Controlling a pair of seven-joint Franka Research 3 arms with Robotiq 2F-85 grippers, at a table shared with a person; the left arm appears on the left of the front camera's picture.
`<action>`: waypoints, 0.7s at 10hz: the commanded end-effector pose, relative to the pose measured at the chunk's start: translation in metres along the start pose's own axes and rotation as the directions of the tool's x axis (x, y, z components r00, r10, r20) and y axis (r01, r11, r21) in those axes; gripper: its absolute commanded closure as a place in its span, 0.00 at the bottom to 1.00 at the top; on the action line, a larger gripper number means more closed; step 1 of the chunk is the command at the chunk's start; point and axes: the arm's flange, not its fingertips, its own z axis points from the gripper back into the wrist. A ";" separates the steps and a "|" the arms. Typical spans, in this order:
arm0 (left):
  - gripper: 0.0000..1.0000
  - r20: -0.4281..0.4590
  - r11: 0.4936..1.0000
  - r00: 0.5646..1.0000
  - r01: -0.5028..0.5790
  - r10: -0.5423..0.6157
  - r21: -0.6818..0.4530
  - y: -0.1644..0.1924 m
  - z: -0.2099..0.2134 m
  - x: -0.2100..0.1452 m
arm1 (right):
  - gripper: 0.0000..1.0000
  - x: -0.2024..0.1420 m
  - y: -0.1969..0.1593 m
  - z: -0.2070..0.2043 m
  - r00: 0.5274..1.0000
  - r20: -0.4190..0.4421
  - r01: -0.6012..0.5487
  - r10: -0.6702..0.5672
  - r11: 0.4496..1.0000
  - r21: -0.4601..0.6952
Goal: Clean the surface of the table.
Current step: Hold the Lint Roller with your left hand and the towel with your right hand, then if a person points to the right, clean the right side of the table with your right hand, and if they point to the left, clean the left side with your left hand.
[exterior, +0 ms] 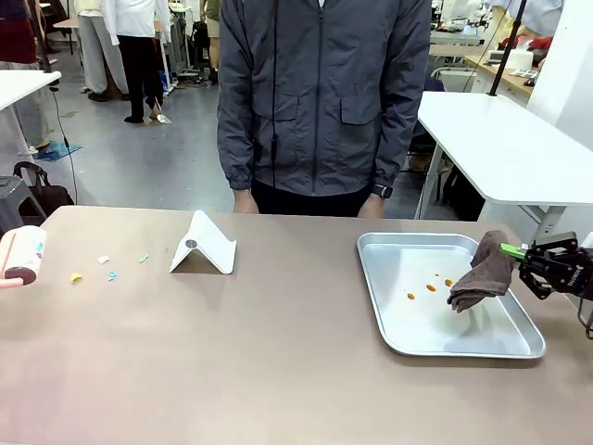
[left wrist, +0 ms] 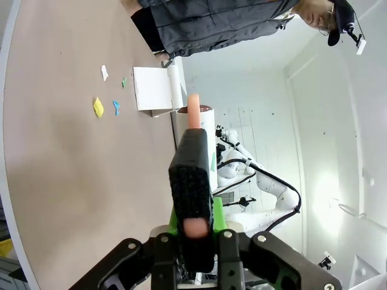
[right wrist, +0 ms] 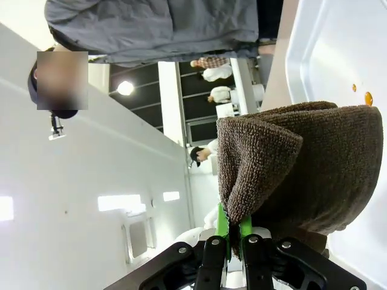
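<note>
The brownish table (exterior: 278, 362) carries small paper scraps near its left end: white (exterior: 103, 260), yellow (exterior: 76, 276), blue (exterior: 111, 275) and green (exterior: 143, 259). A lint roller (exterior: 22, 254) hovers at the left edge. In the left wrist view my left gripper (left wrist: 194, 225) is shut on the roller's pink handle (left wrist: 193, 115), with the scraps (left wrist: 98, 107) ahead on the table. My right gripper (exterior: 509, 250) is shut on a brown cloth (exterior: 483, 272) hanging over the right side of the silver tray (exterior: 398, 324). The right wrist view shows that gripper (right wrist: 235, 234) pinching the cloth (right wrist: 302, 163).
A white folded stand (exterior: 204, 246) sits on the table right of the scraps. A few orange bits (exterior: 431, 287) lie in the tray. A person in a grey jacket (exterior: 320, 93) stands at the far edge, hands down. A white table (exterior: 500, 148) stands at the back right.
</note>
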 end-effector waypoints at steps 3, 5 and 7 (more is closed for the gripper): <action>0.86 0.006 1.000 1.000 0.014 -0.014 -0.015 -0.005 0.003 -0.002 | 1.00 -0.002 0.007 -0.002 1.000 -0.004 0.012 -0.012 1.000 -0.020; 0.86 0.006 1.000 1.000 0.014 -0.014 -0.015 -0.005 0.003 -0.002 | 1.00 -0.002 0.007 -0.002 1.000 -0.004 0.012 -0.012 1.000 -0.020; 0.86 0.006 1.000 1.000 0.014 -0.014 -0.015 -0.005 0.003 -0.002 | 1.00 -0.002 0.007 -0.002 1.000 -0.004 0.012 -0.012 1.000 -0.020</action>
